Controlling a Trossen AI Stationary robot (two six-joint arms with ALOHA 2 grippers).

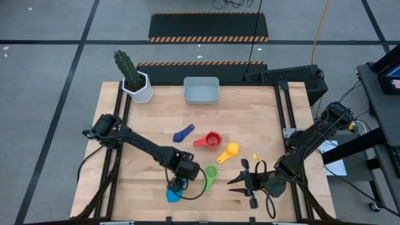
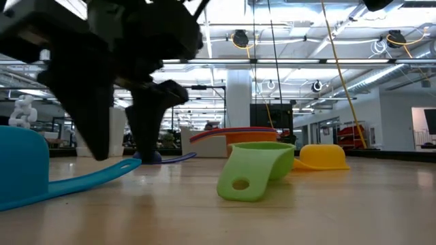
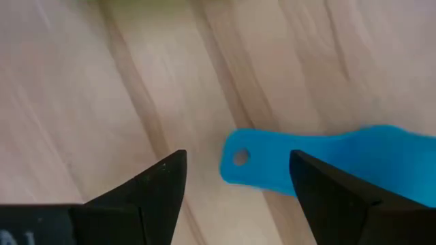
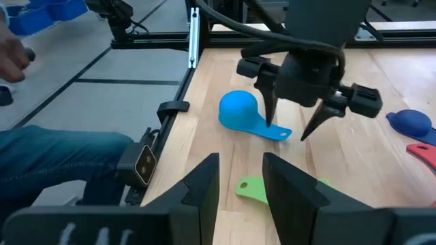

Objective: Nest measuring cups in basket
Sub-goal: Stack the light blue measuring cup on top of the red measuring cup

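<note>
Two dark claw fingers [image 3: 153, 187] astride flat plastic handle — light-blue cup [image 4: 240, 109].

A robotics lab hall: hazard-striped floor mat [image 1: 208, 28], ceiling pipes [image 2: 320, 64], framed wooden workbench [image 1: 156, 125].

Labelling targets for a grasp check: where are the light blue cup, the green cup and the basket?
light blue cup [image 4: 240, 109]: right wrist view, on its upturned bowl.
green cup [image 2: 262, 163]: low view, on its bowl wall.
basket [image 1: 201, 97]: high view, on its near wall.
</note>
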